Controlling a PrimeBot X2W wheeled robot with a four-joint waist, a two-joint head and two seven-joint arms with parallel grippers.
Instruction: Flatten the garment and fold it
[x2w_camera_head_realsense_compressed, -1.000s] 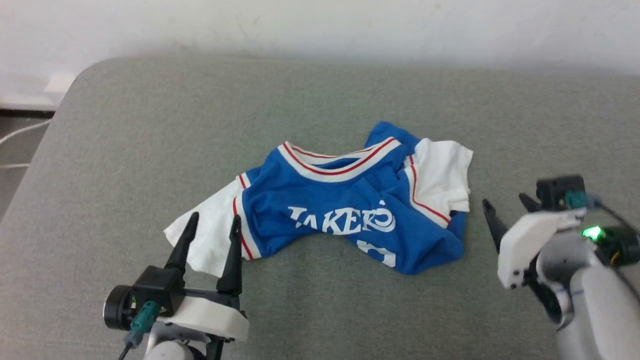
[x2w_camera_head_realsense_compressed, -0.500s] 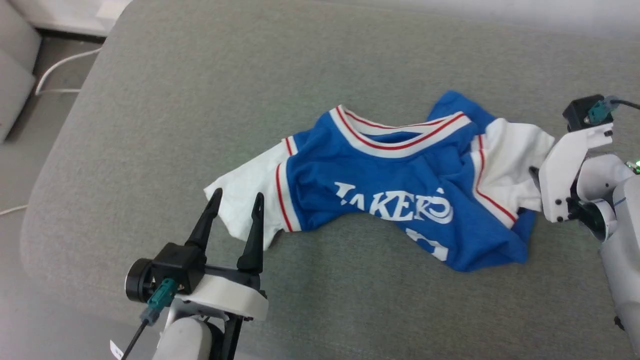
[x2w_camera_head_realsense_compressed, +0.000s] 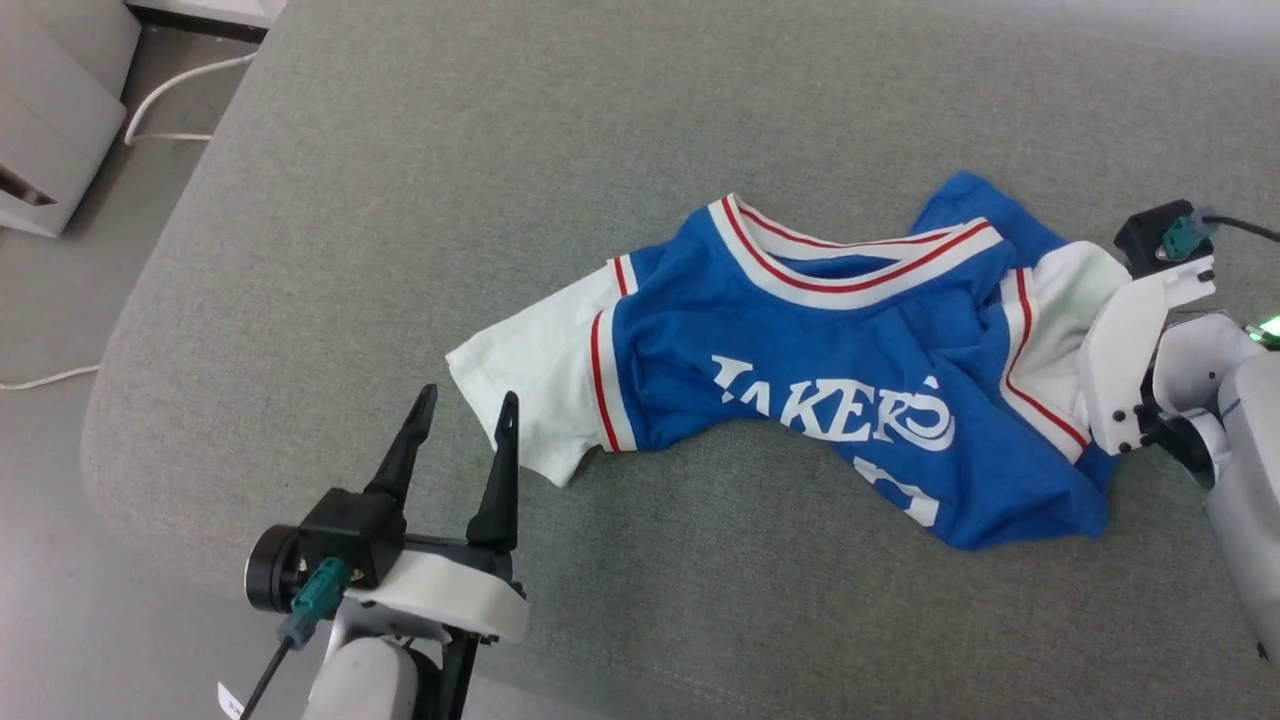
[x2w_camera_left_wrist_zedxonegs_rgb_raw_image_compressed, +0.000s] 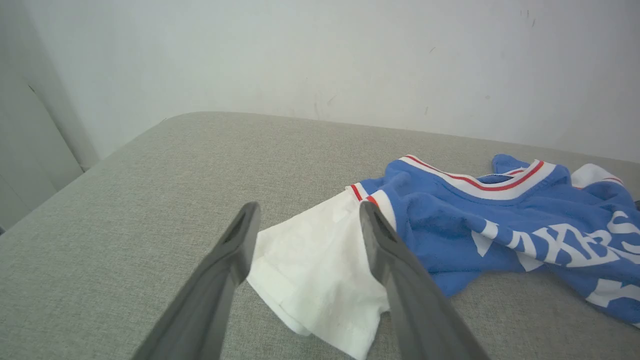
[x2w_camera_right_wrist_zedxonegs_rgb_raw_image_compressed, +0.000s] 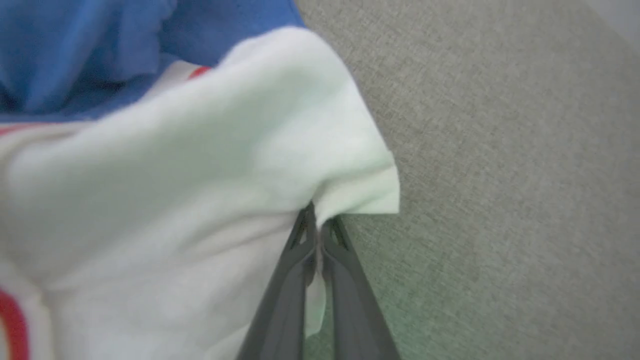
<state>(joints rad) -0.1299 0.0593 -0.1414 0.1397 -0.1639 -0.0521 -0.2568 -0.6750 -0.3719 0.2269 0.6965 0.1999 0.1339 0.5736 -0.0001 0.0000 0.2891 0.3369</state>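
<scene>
- Garment (x2w_camera_head_realsense_compressed: 800, 400) crumpled on grey cushion (x2w_camera_head_realsense_compressed: 400, 200), lettering up.
- Right wrist view: right gripper (x2w_camera_right_wrist_zedxonegs_rgb_raw_image_compressed: 314, 225) pinching white sleeve (x2w_camera_right_wrist_zedxonegs_rgb_raw_image_compressed: 200, 150) edge; in head view, fingers hidden behind wrist housing.
- Left gripper (x2w_camera_head_realsense_compressed: 468, 395) spread wide by other sleeve (x2w_camera_head_realsense_compressed: 530, 380), contact hard to tell.

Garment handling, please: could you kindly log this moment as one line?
garment: crumpled on grey cushion | right pincer: shut on white sleeve | left pincer: open, by other sleeve
</scene>
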